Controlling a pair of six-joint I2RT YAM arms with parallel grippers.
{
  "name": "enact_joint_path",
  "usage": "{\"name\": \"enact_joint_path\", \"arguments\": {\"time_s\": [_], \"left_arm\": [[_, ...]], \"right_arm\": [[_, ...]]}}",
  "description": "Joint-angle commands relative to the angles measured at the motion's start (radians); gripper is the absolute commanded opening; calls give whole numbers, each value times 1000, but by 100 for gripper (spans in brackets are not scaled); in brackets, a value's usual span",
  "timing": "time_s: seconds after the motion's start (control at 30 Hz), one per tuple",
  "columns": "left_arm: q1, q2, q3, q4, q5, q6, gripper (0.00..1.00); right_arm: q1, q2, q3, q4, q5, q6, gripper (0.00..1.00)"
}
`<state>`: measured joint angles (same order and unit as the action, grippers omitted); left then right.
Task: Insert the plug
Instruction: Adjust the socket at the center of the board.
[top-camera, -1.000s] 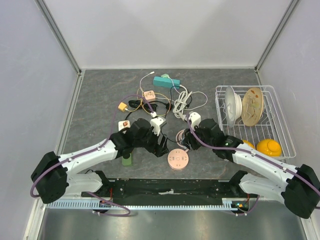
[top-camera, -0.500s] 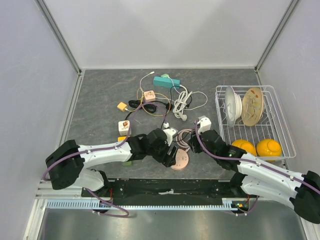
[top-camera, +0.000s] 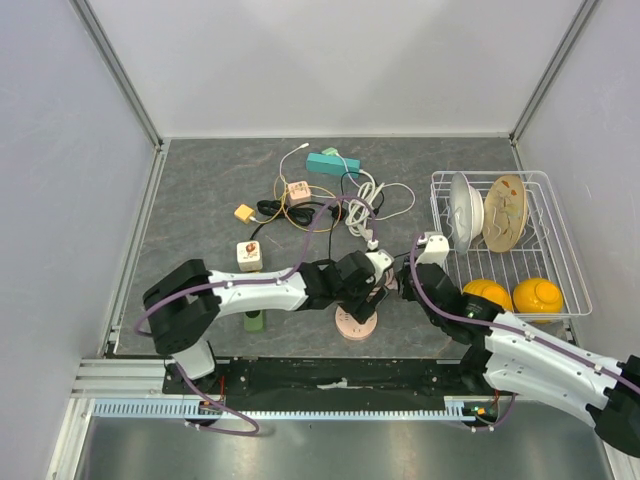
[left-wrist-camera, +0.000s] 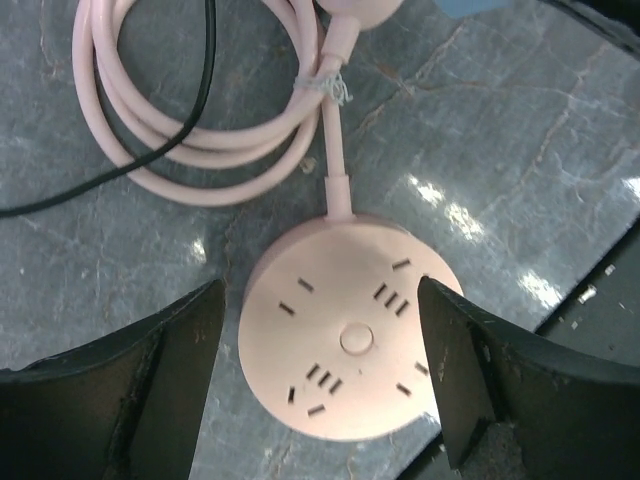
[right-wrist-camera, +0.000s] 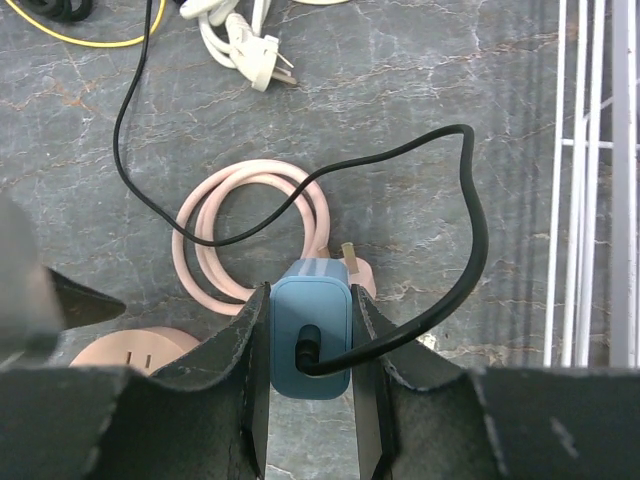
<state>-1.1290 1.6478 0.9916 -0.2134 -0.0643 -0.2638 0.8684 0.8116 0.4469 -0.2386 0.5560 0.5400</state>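
The blue plug (right-wrist-camera: 310, 300) is seen at the lower centre of the right wrist view, clamped upright between the two fingers of the right gripper (right-wrist-camera: 312, 325), whose jaws are closed onto its two sides; it is held above the grey table (top-camera: 200, 200), not resting on it. A black cable (right-wrist-camera: 470, 230) is seen leaving the front of the blue plug and looping up and to the right, then back across to the upper left. Just behind the blue plug a coiled pink cord (right-wrist-camera: 255, 170) is laid on the table, with a pink plug end and its metal pin showing beside the blue body. The round pink socket (left-wrist-camera: 345, 325) is found at the lower left edge of the right wrist view and at the lower centre of the left wrist view, face up, with its slots and a centre button exposed. It is straddled by the left gripper (left-wrist-camera: 320, 345), whose jaws are spread wide, one on each side of the disc; a gap is seen at the left finger, while contact at the right finger cannot be told, and nothing is gripped. In the top view both grippers are met at the lower centre, the round pink socket beneath them. A white plug (right-wrist-camera: 262, 68) is laid at the top of the right wrist view, and a wire rack (top-camera: 490, 173) with plates (top-camera: 505, 212) and yellow bowls (top-camera: 537, 294) is set at the right
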Motion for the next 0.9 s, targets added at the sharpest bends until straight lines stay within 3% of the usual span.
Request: {"name": "enact_joint_path", "arguments": {"time_s": [0.0,0.27,0.4,0.47,0.87], "left_arm": [[-6,73,80,-14,-48,67,84],[-9,130,76,-37,-69,26,83],[0,148,55,-86,-266,-61,65],[26,152,48,-113,-287,-101,63],[189,87,41,-147,-276,-180,65]], "right_arm": [[0,-29,15,-18,68,44,0],[-2,-60,1,-28,78,52,0],[-2,-48,10,-16,64,31,0],[-2,-31,16,13,36,-3,0],[0,146,88,199,-160,-138,0]]}}
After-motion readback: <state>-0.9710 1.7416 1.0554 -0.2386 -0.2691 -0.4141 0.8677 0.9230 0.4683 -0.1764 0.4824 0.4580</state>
